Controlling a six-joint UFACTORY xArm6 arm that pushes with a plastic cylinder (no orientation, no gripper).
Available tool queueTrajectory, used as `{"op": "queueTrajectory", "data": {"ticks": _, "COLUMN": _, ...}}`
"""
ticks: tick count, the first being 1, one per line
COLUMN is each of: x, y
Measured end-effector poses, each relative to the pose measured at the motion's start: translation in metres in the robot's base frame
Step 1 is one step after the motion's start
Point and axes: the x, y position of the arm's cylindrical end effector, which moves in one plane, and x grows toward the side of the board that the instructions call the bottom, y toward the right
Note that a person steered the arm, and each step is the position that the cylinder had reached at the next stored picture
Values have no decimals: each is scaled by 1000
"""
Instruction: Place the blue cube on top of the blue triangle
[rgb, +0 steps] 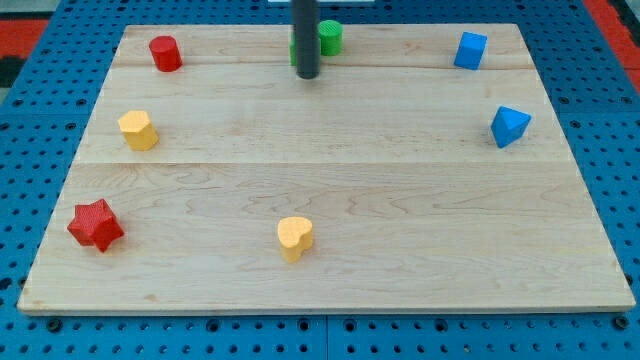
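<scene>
Dark rod's tip beside ribbed green cylinder, smooth wooden board.

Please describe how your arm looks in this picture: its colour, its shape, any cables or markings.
Only a straight dark grey rod shows, round and smooth, entering from the view's top. My tip ends blunt and flat. No cables, markings or joints are visible; the rest of the arm is outside the picture.

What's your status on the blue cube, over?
My tip at view's top, beside green blocks. Blue cube untouched, just above blue triangle. Path clear.
</scene>
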Motion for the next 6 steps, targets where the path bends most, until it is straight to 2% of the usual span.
{"op": "queueTrajectory", "data": {"ticks": 2, "x": -90, "y": 104}}
{"op": "queueTrajectory", "data": {"ticks": 3, "x": -99, "y": 156}}
{"op": "queueTrajectory", "data": {"ticks": 4, "x": -69, "y": 158}}
{"op": "queueTrajectory", "data": {"ticks": 6, "x": -62, "y": 195}}
